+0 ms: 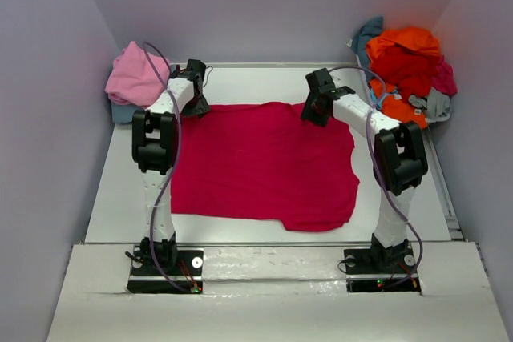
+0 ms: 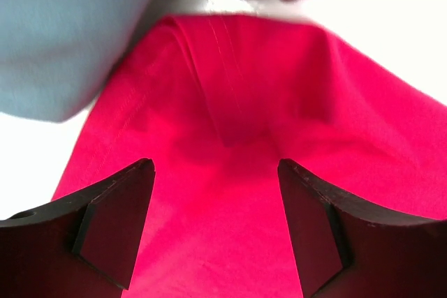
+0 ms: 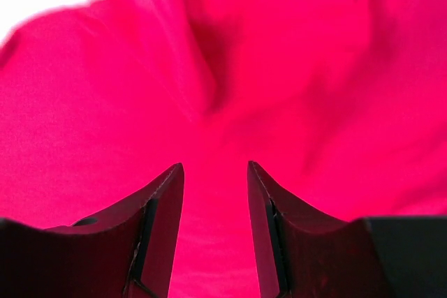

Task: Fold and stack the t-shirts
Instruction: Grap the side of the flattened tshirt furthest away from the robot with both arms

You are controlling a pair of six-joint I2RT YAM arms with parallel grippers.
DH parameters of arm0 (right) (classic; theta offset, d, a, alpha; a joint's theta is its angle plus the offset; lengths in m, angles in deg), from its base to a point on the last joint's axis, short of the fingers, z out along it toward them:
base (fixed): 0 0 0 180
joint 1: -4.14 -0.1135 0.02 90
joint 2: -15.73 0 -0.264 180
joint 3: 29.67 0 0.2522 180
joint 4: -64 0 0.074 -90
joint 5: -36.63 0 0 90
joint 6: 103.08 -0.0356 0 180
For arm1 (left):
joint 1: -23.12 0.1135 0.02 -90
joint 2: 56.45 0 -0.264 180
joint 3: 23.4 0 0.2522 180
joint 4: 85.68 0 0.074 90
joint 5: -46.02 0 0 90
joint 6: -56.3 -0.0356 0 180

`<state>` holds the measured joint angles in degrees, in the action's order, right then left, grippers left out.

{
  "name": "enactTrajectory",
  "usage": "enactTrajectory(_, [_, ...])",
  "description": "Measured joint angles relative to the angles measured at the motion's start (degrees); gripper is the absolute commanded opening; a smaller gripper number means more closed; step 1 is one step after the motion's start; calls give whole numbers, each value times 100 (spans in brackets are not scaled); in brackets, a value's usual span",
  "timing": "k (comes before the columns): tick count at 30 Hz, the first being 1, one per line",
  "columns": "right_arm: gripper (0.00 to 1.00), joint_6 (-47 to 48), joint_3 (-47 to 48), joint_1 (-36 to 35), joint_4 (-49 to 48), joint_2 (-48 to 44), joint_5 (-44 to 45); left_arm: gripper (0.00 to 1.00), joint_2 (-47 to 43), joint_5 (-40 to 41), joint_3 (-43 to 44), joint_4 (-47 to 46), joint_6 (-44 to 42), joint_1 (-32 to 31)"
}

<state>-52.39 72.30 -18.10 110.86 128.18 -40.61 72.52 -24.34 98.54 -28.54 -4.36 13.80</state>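
From up top you see the whole magenta-red t-shirt (image 1: 264, 166) lying flat in the middle of the tabletop (image 1: 120, 198), with a lumpy heap of t-shirts (image 1: 409, 70) at the far right corner and a pink t-shirt (image 1: 136, 74) at the far left. Only your wrist views catch its soft folds and stitched hem. The left gripper (image 2: 216, 172) has its jaws wide apart and the right gripper (image 3: 215, 172) has a narrower gap, both empty.

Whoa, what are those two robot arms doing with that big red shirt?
They're getting ready to fold it. The magenta-red tee lies spread flat on the table. Both arms reach to its far edge. The left gripper hangs wide open over the cloth, and the right gripper is open less. A pink tee sits far left, and a heap of tees sits far right.
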Motion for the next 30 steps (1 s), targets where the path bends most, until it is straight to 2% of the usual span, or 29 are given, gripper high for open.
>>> enactTrajectory(10, [47,271,1416,127,238,706,-127,82,245,-166,448,22,-114,92])
enactTrajectory(30, [47,308,1445,243,345,966,-232,82,245,-354,439,-24,-212,92])
